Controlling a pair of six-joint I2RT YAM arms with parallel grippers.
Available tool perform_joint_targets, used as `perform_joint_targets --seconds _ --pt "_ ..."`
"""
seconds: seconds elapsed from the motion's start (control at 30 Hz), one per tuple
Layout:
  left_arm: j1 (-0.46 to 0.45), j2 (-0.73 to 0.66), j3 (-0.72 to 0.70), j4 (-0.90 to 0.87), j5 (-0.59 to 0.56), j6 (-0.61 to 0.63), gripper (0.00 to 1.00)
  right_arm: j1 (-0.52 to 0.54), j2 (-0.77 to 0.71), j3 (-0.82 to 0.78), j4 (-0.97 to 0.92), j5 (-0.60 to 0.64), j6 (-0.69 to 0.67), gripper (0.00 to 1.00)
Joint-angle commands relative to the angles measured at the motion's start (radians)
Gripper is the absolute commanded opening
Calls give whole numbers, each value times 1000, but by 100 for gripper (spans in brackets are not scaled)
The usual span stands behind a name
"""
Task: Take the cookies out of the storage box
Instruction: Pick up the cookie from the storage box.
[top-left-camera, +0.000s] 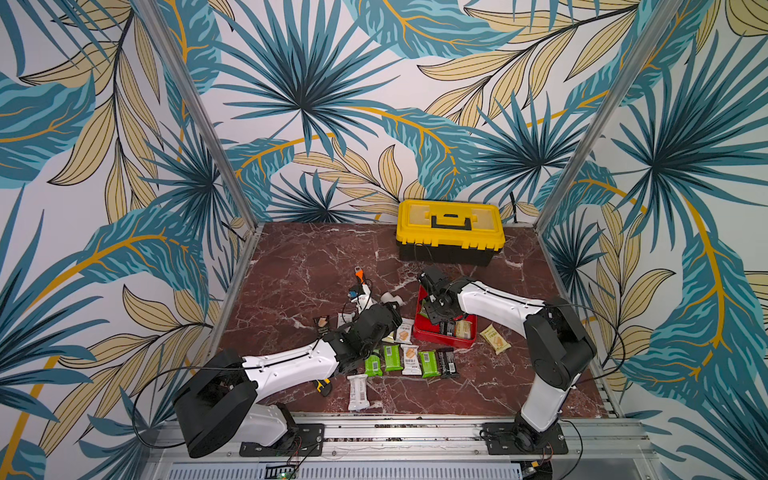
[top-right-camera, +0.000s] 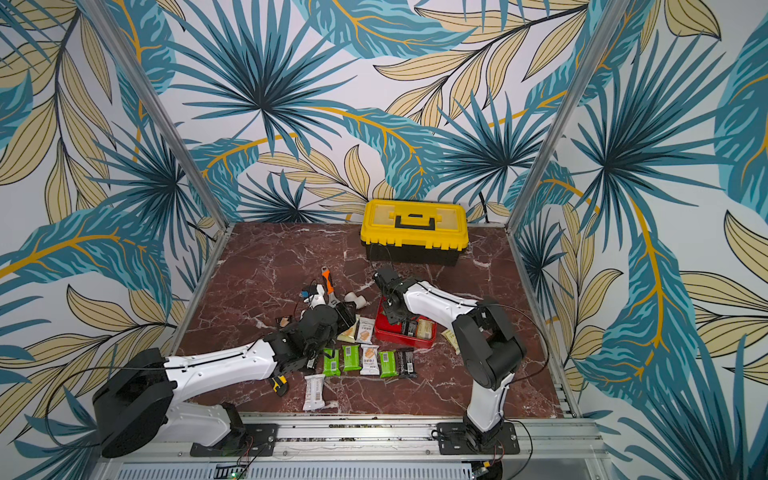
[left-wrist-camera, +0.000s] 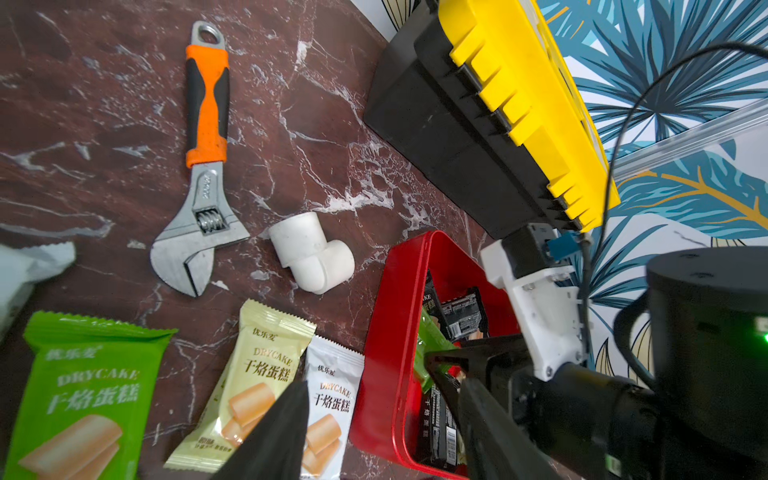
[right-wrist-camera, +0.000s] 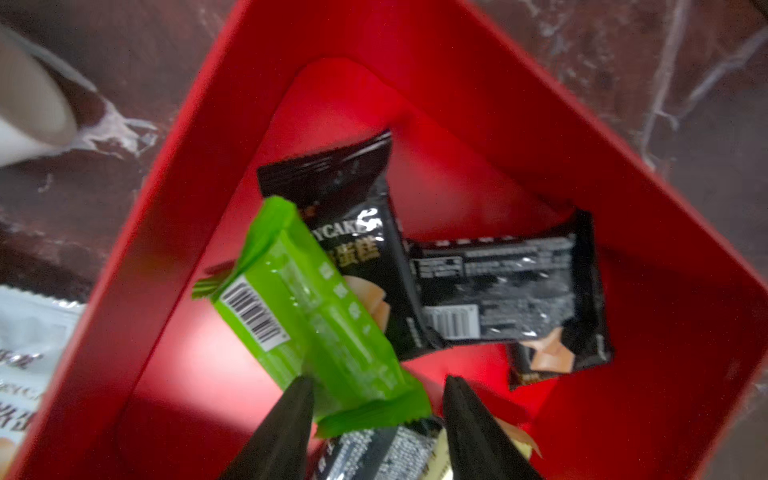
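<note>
Inside storage box (right-wrist-camera: 540, 104), right fingers (right-wrist-camera: 286, 428) flank green cookie (right-wrist-camera: 316, 316); corner bare

On the table (top-left-camera: 291, 266) the toolbox (top-left-camera: 450, 230) stands at the back, right of centre. The storage box (top-left-camera: 444, 338) lies in front of it, nearer the middle. Just left of the storage box lies the pipe elbow (left-wrist-camera: 312, 253) and, further left, the wrench (left-wrist-camera: 206, 124), its handle pointing toward the back. Several cookies (right-wrist-camera: 511, 291) lie in the storage box, overlapping. Two more cookies (top-left-camera: 403, 331) lie just beside its left wall and one cookie (top-left-camera: 494, 338) lies to its right. A row of five cookies (top-left-camera: 410, 359) lies in front of it, and a single cookie (top-left-camera: 358, 392) nearer the table's front edge. The right claw (right-wrist-camera: 376, 380) hangs over the storage box.
</note>
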Motion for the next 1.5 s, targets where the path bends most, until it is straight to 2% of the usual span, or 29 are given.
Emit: perform_joint_targets --seconds 0.0,0.13,0.23,0.37,0.63,0.83,1.13,1.3,1.47 --pt "4 -20 -22 -20 -19 -11 62 -9 -58 -20 19 40 10 55" --pt "4 -28 -35 -16 -22 -21 62 5 -83 -28 50 -87 -126 61" --pt "6 -39 -41 -19 -30 -21 62 15 -92 -42 61 -106 -233 63" --pt "6 -47 -49 -18 -38 -22 62 17 -88 -53 72 -133 -303 64" --pt "6 -48 -49 -15 -36 -27 62 36 -23 -60 132 -141 -301 64" --pt "8 -52 -50 -21 -41 -22 62 64 19 -49 139 -46 -308 64" --pt "7 -52 -50 -23 -41 -25 62 74 85 -8 94 -6 -299 63" --pt "7 -60 -53 -29 -45 -25 62 76 117 18 71 75 -259 60" --pt "8 -69 -55 -49 -44 -21 62 75 84 -3 98 136 -229 55"
